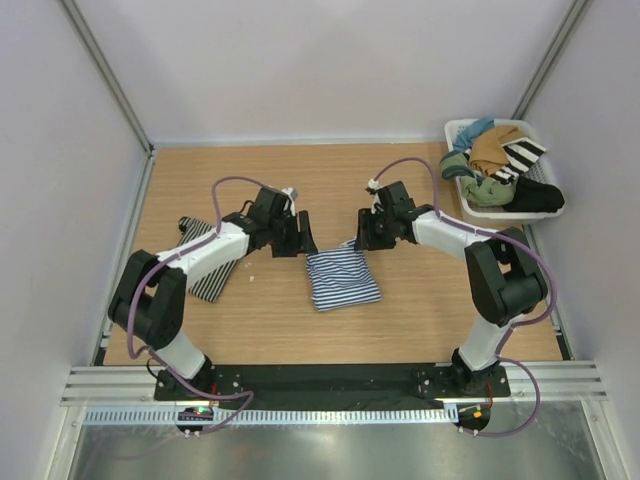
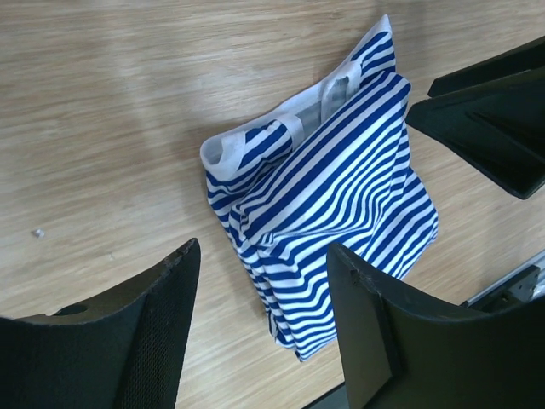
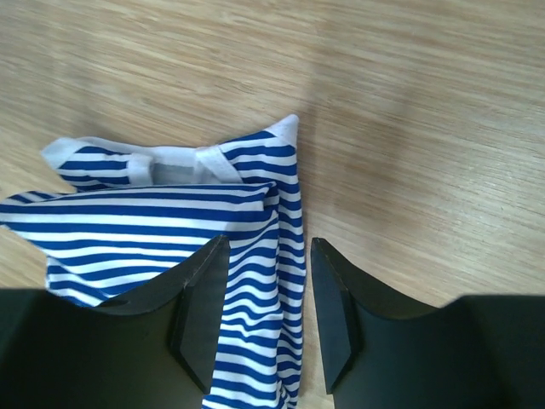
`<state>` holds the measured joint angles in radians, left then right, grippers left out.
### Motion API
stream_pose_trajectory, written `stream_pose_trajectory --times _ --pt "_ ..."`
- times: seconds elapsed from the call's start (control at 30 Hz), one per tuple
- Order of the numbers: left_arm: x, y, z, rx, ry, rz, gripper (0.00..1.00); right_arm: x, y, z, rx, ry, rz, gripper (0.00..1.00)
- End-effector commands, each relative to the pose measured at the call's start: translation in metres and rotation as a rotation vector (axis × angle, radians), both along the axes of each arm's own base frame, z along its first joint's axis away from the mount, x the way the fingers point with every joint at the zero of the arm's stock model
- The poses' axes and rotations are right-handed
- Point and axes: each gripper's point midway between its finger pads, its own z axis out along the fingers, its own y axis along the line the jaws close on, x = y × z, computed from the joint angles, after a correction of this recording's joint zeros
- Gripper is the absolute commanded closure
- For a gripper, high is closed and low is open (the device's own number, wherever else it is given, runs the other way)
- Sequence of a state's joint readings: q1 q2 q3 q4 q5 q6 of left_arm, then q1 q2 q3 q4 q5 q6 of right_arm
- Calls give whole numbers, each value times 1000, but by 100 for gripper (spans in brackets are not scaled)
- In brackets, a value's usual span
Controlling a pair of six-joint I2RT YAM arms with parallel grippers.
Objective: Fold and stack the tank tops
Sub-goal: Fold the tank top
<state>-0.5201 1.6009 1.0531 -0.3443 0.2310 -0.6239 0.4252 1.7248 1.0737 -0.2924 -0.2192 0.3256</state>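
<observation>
The fine black-and-white top [image 1: 213, 280] lies flat on the desk [image 1: 420, 320], well to the left of the left pincer [image 1: 300, 240]. That pincer stands wide and empty. The folded blue-and-white top [image 1: 343, 280] lies just to its right. The right pincer [image 1: 360, 232] is only part open and holds nothing, and it hovers over this top's far right corner.

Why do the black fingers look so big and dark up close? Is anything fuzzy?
Left wrist view: fingers near the lens, dark, edges slightly soft; blue-and-white top sharp. Right wrist view: the same, soft shadows across the table. Top view: even light, nothing fuzzy.
</observation>
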Motion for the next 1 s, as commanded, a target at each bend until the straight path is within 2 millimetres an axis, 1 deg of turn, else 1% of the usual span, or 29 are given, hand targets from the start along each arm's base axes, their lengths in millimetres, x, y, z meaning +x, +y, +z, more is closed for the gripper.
stream_pose_trajectory --times 0.0,0.03,0.07,0.17,0.2,0.23,0.27,0.3,0.37,0.4,0.47,0.5,0.53,0.57,0.6,0.63,0.67,0.7,0.77,0.8,0.83,0.87,0.9,0.93,0.97 --pt "19 -17 12 -10 -95 -64 38 14 2 6 -18 -32 6 50" --pt "21 -19 10 -5 -96 -69 39 16 3 4 -16 -24 8 50" --pt "23 -20 3 6 -86 -72 39 16 4 4 -13 -23 11 50" --pt "30 -22 1 17 -92 -73 41 18 9 3 0 -21 23 51" --pt "33 -24 -2 19 -91 -77 42 19 9 3 2 -24 24 53" --pt "33 -25 -4 22 -91 -84 44 18 10 2 2 -25 30 54" --pt "37 -27 -2 17 -98 -86 46 18 11 -1 5 -17 37 54" --pt "37 -28 -8 21 -85 -92 52 18 13 -1 13 -17 42 55" --pt "38 -31 -10 14 -77 -105 60 17 17 -6 25 -1 58 58" --pt "38 -32 -13 16 -68 -107 65 17 19 -6 31 -4 63 64" --pt "37 -32 -17 20 -59 -107 72 16 22 -9 32 0 69 70" --pt "36 -31 -19 22 -55 -106 83 17 22 -8 34 0 67 72" --pt "36 -31 -20 23 -54 -107 87 17 23 -8 36 -1 69 74" --pt "34 -29 -23 30 -48 -109 92 16 25 -8 39 2 73 83" --pt "35 -29 -23 34 -51 -107 100 16 26 -6 47 1 78 88" --pt "34 -28 -24 38 -48 -107 100 16 27 -4 53 -2 81 96" --pt "33 -27 -24 40 -46 -104 100 15 29 -2 60 0 87 99" --pt "32 -28 -24 35 -41 -110 100 14 29 -1 61 2 89 99" --pt "29 -29 -17 20 -49 -117 100 15 28 14 79 -30 82 99" --pt "27 -30 -13 11 -56 -122 100 12 26 16 76 -32 77 99" --pt "26 -31 -7 10 -72 -124 100 13 24 30 79 -68 70 99" --pt "23 -31 3 3 -95 -129 100 12 23 36 81 -81 65 99" --pt "21 -32 7 0 -107 -135 100 9 20 39 76 -82 57 99" --pt "19 -32 13 -3 -118 -138 100 8 18 51 82 -111 49 99" --pt "18 -32 22 -12 -134 -140 100 6 17 56 86 -120 45 99"
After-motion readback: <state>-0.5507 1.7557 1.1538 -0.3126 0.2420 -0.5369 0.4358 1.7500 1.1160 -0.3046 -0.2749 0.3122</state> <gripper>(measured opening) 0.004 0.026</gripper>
